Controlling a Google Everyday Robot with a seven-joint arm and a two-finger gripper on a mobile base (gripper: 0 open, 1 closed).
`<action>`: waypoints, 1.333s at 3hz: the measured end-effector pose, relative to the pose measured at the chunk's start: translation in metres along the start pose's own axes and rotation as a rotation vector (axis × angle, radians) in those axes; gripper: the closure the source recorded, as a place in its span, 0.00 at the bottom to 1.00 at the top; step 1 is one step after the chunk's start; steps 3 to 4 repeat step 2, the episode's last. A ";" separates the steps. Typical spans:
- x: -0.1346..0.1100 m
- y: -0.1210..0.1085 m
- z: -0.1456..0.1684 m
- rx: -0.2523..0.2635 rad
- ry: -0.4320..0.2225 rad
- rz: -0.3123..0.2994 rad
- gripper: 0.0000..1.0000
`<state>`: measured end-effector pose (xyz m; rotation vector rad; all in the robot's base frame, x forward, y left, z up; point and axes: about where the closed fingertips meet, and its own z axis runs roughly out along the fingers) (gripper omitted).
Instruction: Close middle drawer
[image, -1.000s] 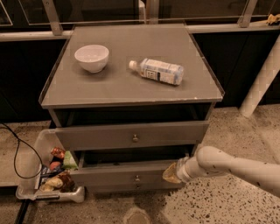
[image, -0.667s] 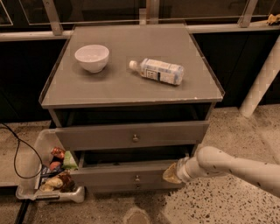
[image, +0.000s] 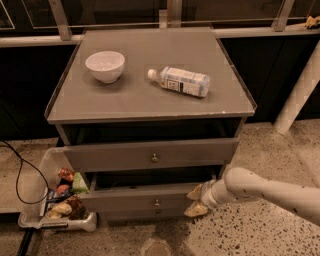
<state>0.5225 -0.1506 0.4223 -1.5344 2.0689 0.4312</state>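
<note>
The middle drawer (image: 125, 201) is the lower grey drawer with a slim front panel and a small round knob (image: 157, 203). It stands pulled out a little, with a dark gap above its front. My gripper (image: 196, 201) comes in from the right on a white arm (image: 260, 189). It sits at the right end of that drawer's front panel, touching or nearly touching it. Its two tan fingertips (image: 195, 192) are spread apart and hold nothing.
Above it, a drawer with a taller front (image: 150, 155) also stands pulled out. A white bowl (image: 105, 65) and a lying plastic bottle (image: 181, 81) rest on the cabinet top (image: 125, 100). A white bin of snacks (image: 60, 200) and a black cable (image: 20, 175) are at floor left. A white post (image: 297, 95) stands at right.
</note>
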 end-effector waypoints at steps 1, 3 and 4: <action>0.000 0.000 0.000 0.000 0.000 0.000 0.00; 0.000 0.000 0.000 0.000 0.000 0.000 0.00; 0.000 0.000 0.000 0.000 0.000 0.000 0.00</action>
